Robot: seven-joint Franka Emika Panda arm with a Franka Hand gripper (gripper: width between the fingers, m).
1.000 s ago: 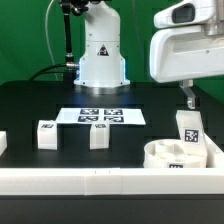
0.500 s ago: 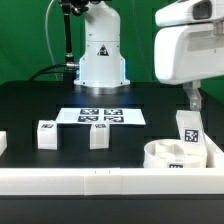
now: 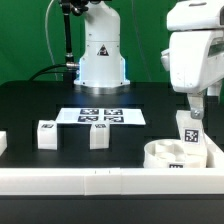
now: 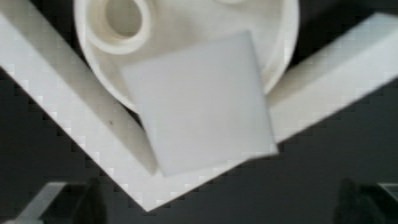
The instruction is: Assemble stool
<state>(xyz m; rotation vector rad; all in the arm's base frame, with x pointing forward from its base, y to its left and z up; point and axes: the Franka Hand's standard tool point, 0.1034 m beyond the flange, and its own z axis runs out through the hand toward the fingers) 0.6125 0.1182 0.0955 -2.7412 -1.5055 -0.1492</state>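
Note:
The round white stool seat [image 3: 168, 156] lies in the front corner at the exterior view's right. One white tagged leg [image 3: 189, 130] stands upright on it. My gripper [image 3: 194, 112] hangs just above that leg, open and empty. In the wrist view the leg [image 4: 205, 100] lies over the seat [image 4: 151, 30], with my gripper [image 4: 205, 205] spread wide and holding nothing. Two more legs [image 3: 46, 134] [image 3: 98, 134] stand on the black table towards the exterior view's left.
The marker board [image 3: 100, 116] lies flat mid-table before the robot base [image 3: 100, 55]. A long white border rail [image 3: 90, 180] runs along the front and meets a side rail [image 4: 338, 80] at the seat's corner. Another white part [image 3: 3, 143] sits at the far left edge.
My gripper and wrist have turned, now over the upright leg. The parts have not moved.

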